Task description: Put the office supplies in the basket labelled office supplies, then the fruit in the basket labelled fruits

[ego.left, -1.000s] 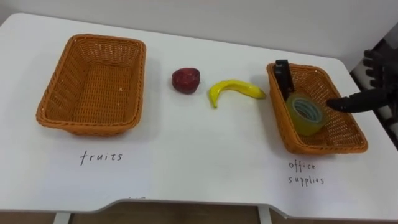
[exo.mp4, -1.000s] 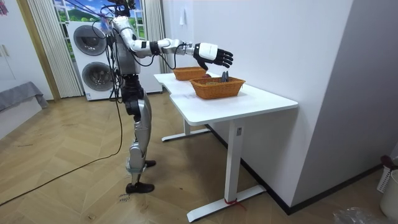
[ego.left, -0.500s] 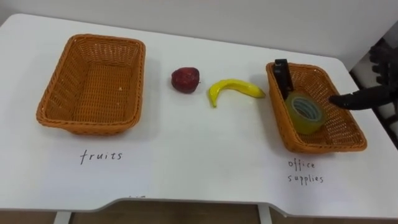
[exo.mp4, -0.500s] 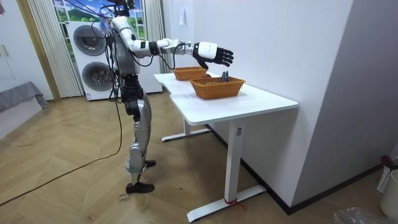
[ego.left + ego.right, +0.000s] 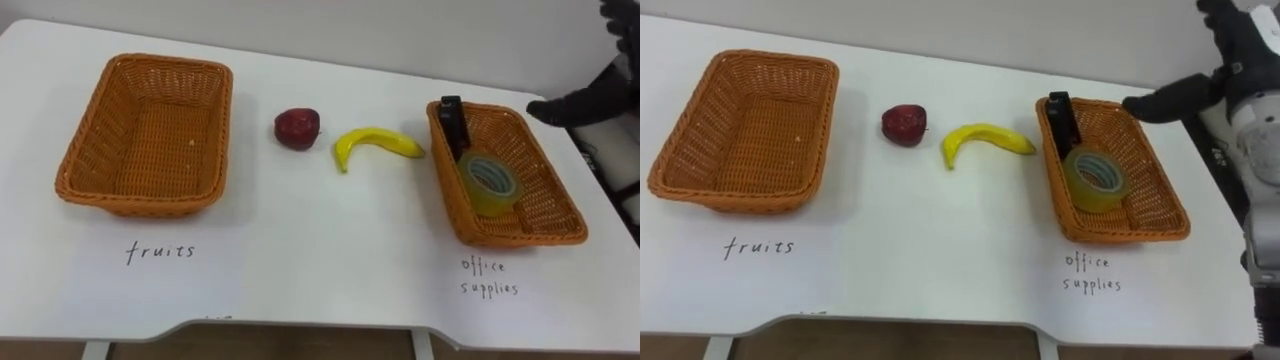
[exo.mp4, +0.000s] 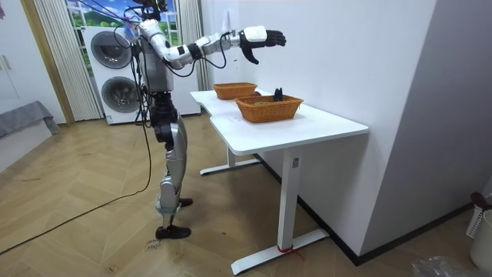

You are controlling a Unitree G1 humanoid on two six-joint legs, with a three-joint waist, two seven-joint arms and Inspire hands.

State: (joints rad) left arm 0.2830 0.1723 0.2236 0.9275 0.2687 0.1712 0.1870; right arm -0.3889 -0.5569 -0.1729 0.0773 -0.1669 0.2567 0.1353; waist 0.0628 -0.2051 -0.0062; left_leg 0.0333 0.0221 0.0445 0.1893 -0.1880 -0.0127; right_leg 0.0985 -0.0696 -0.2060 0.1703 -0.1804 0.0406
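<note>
While right hand point(image 5: 585, 100) hangs raised past the office-supplies basket point(image 5: 548, 185), fingers spread, empty | apple point(image 5: 298, 128), banana point(image 5: 377, 143) lie on table point(image 5: 320, 230) between it and fruits basket point(image 5: 150, 140) | tape roll point(image 5: 489, 178), black tool point(image 5: 454, 125) inside office-supplies basket.

apple point(image 5: 298, 128): dark red, far left of the right hand point(image 5: 585, 102)
banana point(image 5: 375, 144): yellow, curved, between apple and hand
tape roll point(image 5: 489, 180): yellowish, in office basket point(image 5: 560, 215), nearest the hand
black item point(image 5: 453, 122): leaning in the same basket
fruit basket point(image 5: 75, 170): wicker, farthest from the hand

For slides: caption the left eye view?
Tape roll and black tool in supplies basket; apple and banana between it and fruits basket; right robot hand open.
</note>
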